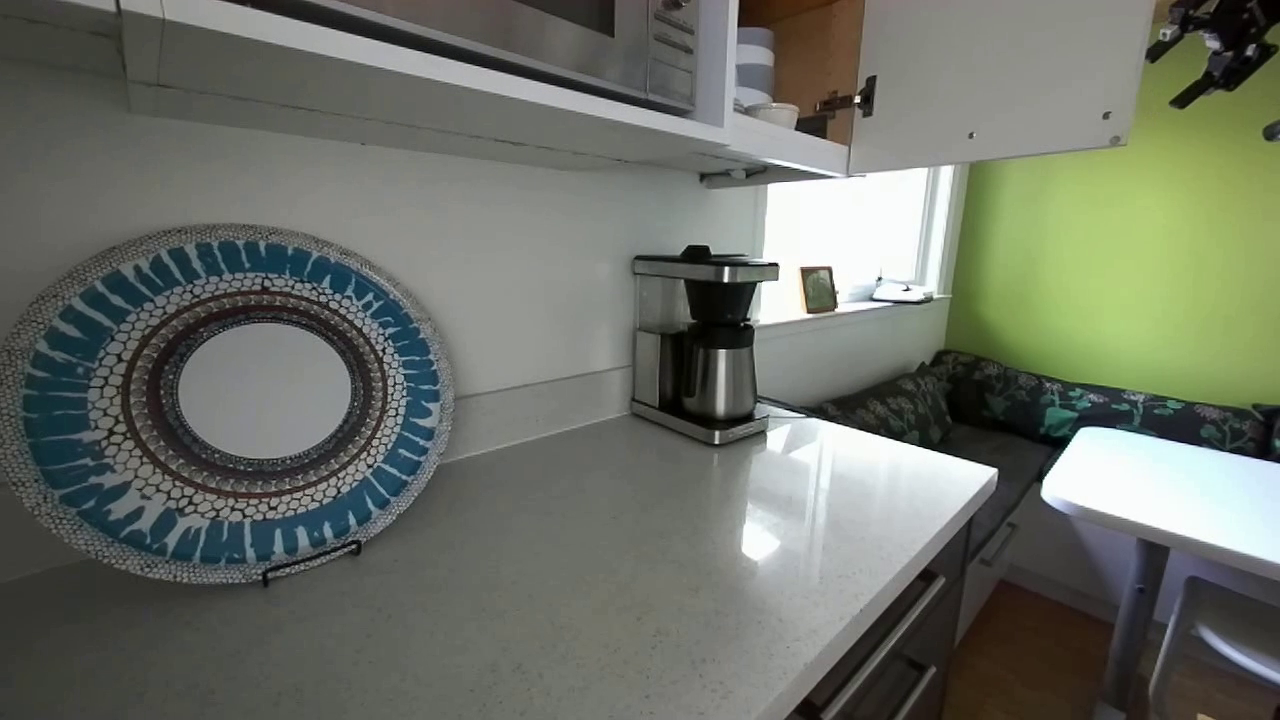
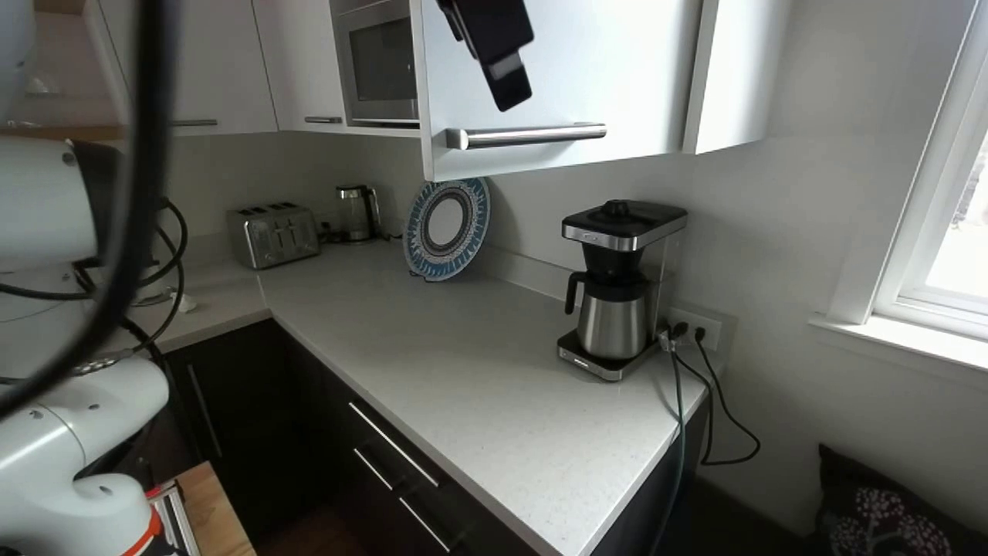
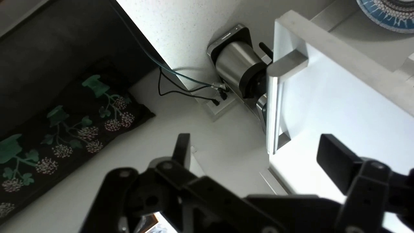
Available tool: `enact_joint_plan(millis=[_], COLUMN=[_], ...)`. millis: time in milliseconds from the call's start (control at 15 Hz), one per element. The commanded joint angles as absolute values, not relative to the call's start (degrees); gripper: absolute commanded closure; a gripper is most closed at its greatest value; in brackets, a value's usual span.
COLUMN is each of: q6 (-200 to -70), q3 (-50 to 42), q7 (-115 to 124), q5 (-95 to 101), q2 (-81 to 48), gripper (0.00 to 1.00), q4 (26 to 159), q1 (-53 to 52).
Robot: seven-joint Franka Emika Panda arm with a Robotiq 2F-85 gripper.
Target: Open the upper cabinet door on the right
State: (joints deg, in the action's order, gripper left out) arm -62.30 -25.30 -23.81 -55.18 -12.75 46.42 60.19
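Two fingers point(image 3: 181, 150) stood apart in my wrist view. I saw the door handle point(image 3: 273, 113) just past twelve o'clock from their gap, long axis twelve to six.

I count one gripper point(image 3: 255, 141) with two fingers point(image 3: 183, 149) and, at one o'clock in my wrist view, two black plugs point(image 3: 222, 94). In an exterior view I see one microwave point(image 2: 382, 66) at eleven, one kettle point(image 2: 355, 215) at ten, one toaster point(image 2: 274, 235) at nine, one coffee maker point(image 2: 615, 289) at three and three drawer handles point(image 2: 394, 444) near seven. In an exterior view I see one open door point(image 1: 1000, 85) at two and one round plate point(image 1: 250, 395) at nine.
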Motion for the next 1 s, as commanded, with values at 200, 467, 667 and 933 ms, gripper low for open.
enact_joint_plan(millis=[200,467,667,933], q6=[-57.5,-58.3,-60.2,-61.1], q3=[-27.3,-28.4,-28.2,-26.5], q7=[-26.1,-25.1,-23.9,-23.1], q5=[-52.7,-49.9,-46.9,-40.2], q2=[-7.4,-3.2,0.9,6.3], gripper=[0.0,0.0,0.0,0.0], q4=[49.5,51.7,55.1,59.3], q1=[61.0,60.5,59.9,59.4])
